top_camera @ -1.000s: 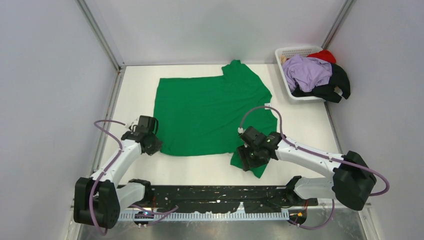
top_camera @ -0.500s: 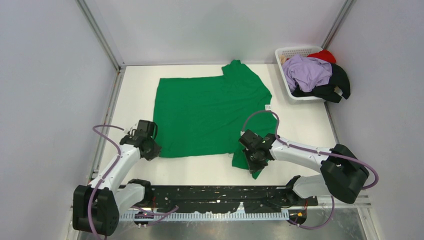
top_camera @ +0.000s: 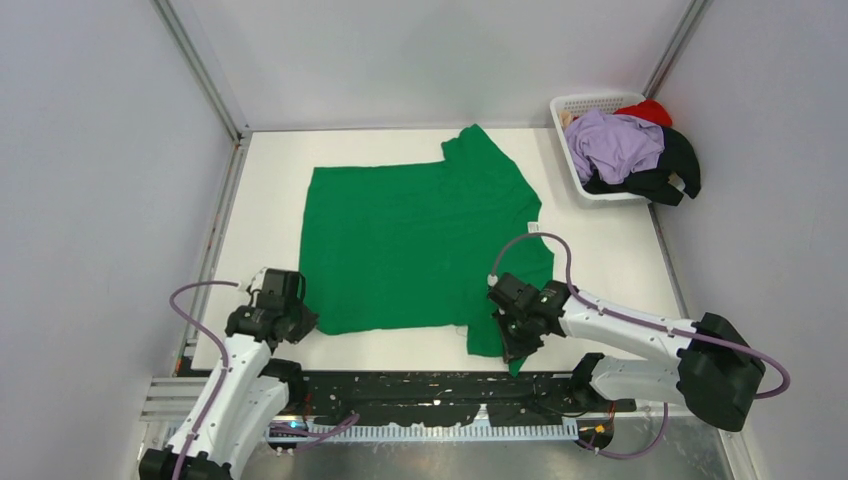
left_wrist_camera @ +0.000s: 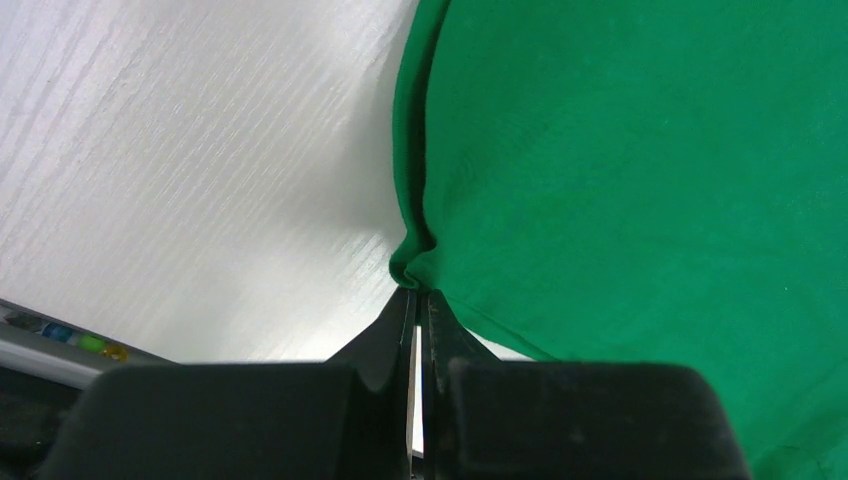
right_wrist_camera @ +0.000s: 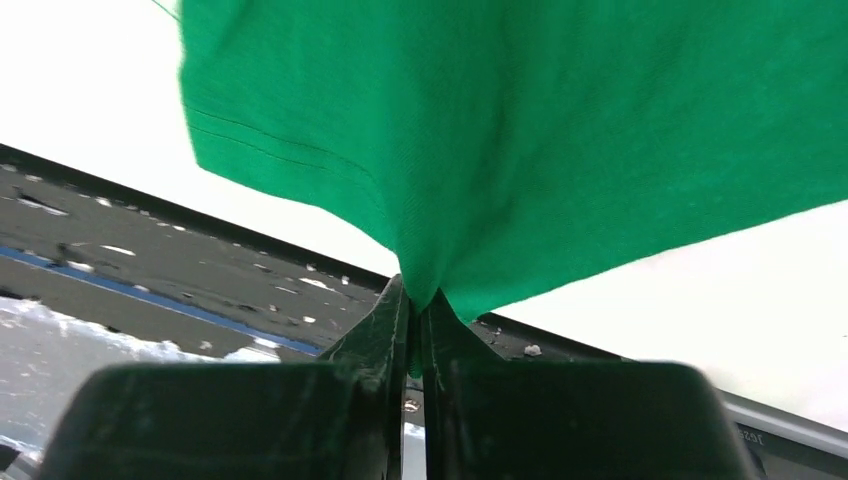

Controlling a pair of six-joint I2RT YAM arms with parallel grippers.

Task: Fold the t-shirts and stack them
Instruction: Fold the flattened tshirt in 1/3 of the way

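Observation:
A bright green t-shirt (top_camera: 420, 240) lies spread flat on the white table, with a small white tag (top_camera: 535, 227) at its right edge. My left gripper (top_camera: 298, 322) is shut on the shirt's near left corner; in the left wrist view the green cloth (left_wrist_camera: 620, 150) bunches at the closed fingertips (left_wrist_camera: 417, 296). My right gripper (top_camera: 513, 345) is shut on the near right sleeve, close to the table's front edge. The right wrist view shows the green cloth (right_wrist_camera: 520, 130) pinched between the closed fingers and lifted above the table. More t-shirts, lilac (top_camera: 612, 143), black (top_camera: 668, 170) and red (top_camera: 650, 110), are piled in the basket.
A white lattice basket (top_camera: 578, 103) stands at the back right corner. Metal rails (top_camera: 205, 70) and grey walls border the table. A black strip with both arm bases (top_camera: 420, 395) runs along the near edge.
The right gripper has shut on the sleeve. Both arms have drawn back toward the near edge, pulling the green shirt with them and smoothing it out.

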